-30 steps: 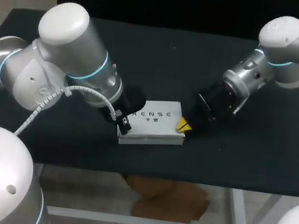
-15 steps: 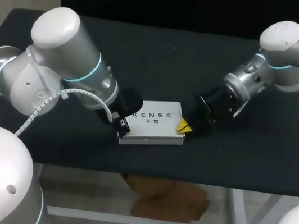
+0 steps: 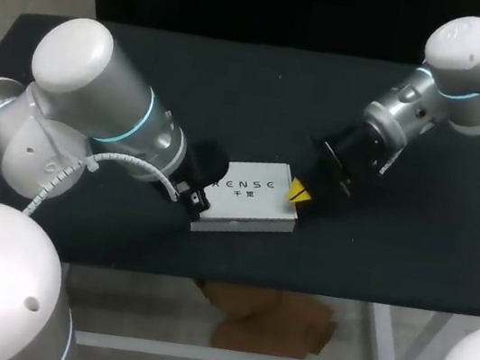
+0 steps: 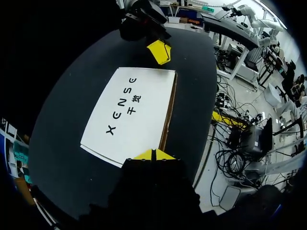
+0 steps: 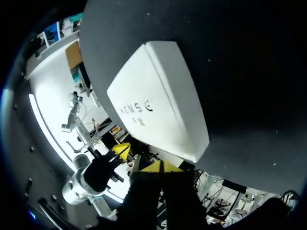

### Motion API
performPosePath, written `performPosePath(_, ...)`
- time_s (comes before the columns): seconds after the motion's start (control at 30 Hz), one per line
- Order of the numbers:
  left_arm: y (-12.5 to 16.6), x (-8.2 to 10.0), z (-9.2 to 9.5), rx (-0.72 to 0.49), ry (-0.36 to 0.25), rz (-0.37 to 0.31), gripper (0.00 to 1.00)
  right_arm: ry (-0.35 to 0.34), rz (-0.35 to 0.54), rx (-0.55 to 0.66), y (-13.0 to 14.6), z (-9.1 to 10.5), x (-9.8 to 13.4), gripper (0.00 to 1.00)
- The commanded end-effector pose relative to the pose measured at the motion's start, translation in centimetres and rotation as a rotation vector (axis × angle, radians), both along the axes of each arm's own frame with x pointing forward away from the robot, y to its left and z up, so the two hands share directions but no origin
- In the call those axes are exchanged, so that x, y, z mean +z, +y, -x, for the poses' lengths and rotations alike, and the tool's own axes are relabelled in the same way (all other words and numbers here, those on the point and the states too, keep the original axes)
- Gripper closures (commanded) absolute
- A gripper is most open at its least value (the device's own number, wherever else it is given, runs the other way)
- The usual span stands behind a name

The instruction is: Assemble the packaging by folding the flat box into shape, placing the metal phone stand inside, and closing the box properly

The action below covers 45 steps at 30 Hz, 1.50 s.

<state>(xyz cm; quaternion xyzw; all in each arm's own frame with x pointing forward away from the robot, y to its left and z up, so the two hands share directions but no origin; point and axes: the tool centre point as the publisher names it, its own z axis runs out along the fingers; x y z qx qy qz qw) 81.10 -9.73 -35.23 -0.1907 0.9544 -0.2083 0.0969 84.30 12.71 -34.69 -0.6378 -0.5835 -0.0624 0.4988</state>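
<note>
Now, a white box (image 3: pixel 246 197) is seen lying flat near the front edge of the dark surface (image 3: pixel 148 65), with its printed face turned upward and its shape that of a closed, shallow block. It is flanked at its two short ends by the end effectors. The left end effector (image 4: pixel 153 154) is positioned at the box's left end. In the left wrist view its yellow tips are pressed together with nothing held between them, and they are placed right at the near edge of the box, though contact cannot be confirmed. The right end effector (image 3: pixel 298 193) is set at the opposite end, by the box's right corner. Its yellow tips are likewise closed on each other, and nothing is gripped. In each wrist view the other end effector's yellow tip is seen beyond the far end of the box. A thin brown strip is shown along one long side of the box in the left wrist view.
</note>
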Motion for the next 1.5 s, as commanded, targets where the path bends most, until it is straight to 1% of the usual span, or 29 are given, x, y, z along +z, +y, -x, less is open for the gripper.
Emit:
performPosePath(0.03, -0.2, -1.2, -0.8, 0.002, 0.025, 0.002, 1.0, 0.029, -0.007, -0.001, 0.2, -0.1, -1.4, 1.0)
performPosePath(0.13, 0.0, -2.3, -1.1, 0.0, 0.055, 0.013, 1.0, 0.046, -0.007, -0.001, 0.3, -0.1, -2.3, 1.0)
performPosePath(0.2, -0.1, -2.9, -1.1, 0.003, 0.073, 0.004, 1.0, 0.056, -0.006, -0.001, 0.3, -0.1, -2.5, 1.0)
performPosePath(0.37, -0.1, -3.4, -0.8, 0.008, 0.09, -0.004, 1.0, 0.064, -0.005, -0.006, 0.0, 0.1, -2.8, 1.0)
performPosePath(0.43, 0.0, -3.1, -0.6, 0.014, 0.085, -0.003, 1.0, 0.058, -0.005, -0.013, -0.1, 0.1, -2.5, 1.0)
performPosePath(0.57, -0.1, -1.6, 0.0, 0.024, 0.056, 0.0, 1.0, 0.009, -0.003, -0.019, -0.4, 0.1, -1.0, 1.0)
performPosePath(0.63, -0.3, -0.5, 0.2, 0.043, 0.053, 0.008, 1.0, -0.034, 0.0, -0.023, -0.7, -0.2, 0.2, 1.0)
performPosePath(0.73, -0.7, 0.6, 0.5, 0.083, 0.069, 0.027, 1.0, -0.093, 0.003, -0.024, -1.1, -0.7, 1.5, 1.0)
performPosePath(0.77, -0.8, 1.1, 0.5, 0.101, 0.09, 0.041, 0.86, -0.135, 0.008, -0.021, -1.4, -1.0, 2.2, 1.0)
performPosePath(0.8, -0.9, 1.5, 0.7, 0.121, 0.099, 0.041, 0.64, -0.163, 0.009, -0.019, -1.7, -1.2, 2.7, 1.0)
performPosePath(0.87, -1.1, 2.0, 0.9, 0.17, 0.122, 0.044, 0.0, -0.233, 0.008, -0.005, -2.4, -1.7, 3.8, 0.93)
performPosePath(0.9, -1.2, 2.2, 1.1, 0.197, 0.132, 0.049, 0.0, -0.269, 0.013, -0.003, -2.7, -2.0, 4.3, 0.82)
performPosePath(0.97, -1.4, 2.8, 1.5, 0.255, 0.17, 0.067, 0.0, -0.362, 0.038, -0.015, -3.2, -2.4, 5.4, 0.61)
performPosePath(1.0, -1.5, 3.1, 1.7, 0.306, 0.197, 0.074, 0.0, -0.403, 0.048, -0.02, -3.5, -2.6, 5.8, 0.55)
performPosePath(1.03, -1.4, 3.4, 1.8, 0.353, 0.231, 0.083, 0.0, -0.445, 0.046, -0.024, -3.9, -2.9, 6.6, 0.35)
performPosePath(1.07, -1.4, 3.6, 2.0, 0.385, 0.236, 0.088, 0.0, -0.462, 0.047, -0.025, -4.1, -3.0, 6.9, 0.2)
performPosePath(1.1, -1.4, 3.8, 2.2, 0.443, 0.274, 0.11, 0.0, -0.496, 0.04, -0.032, -4.7, -3.3, 7.5, 0.0)
performPosePath(1.13, -1.3, 3.9, 2.3, 0.456, 0.299, 0.12, 0.0, -0.517, 0.044, -0.042, -4.9, -3.4, 7.8, 0.0)
performPosePath(1.17, -1.3, 3.9, 2.3, 0.456, 0.299, 0.12, 0.0, -0.557, 0.057, -0.093, -5.5, -3.6, 8.4, 0.0)
performPosePath(1.2, -1.3, 3.9, 2.3, 0.456, 0.299, 0.12, 0.0, -0.583, 0.074, -0.149, -5.9, -3.8, 8.7, 0.0)
performPosePath(1.5, -1.3, 3.9, 2.3, 0.456, 0.299, 0.12, 0.0, -0.583, 0.074, -0.149, -5.9, -3.8, 8.7, 0.0)
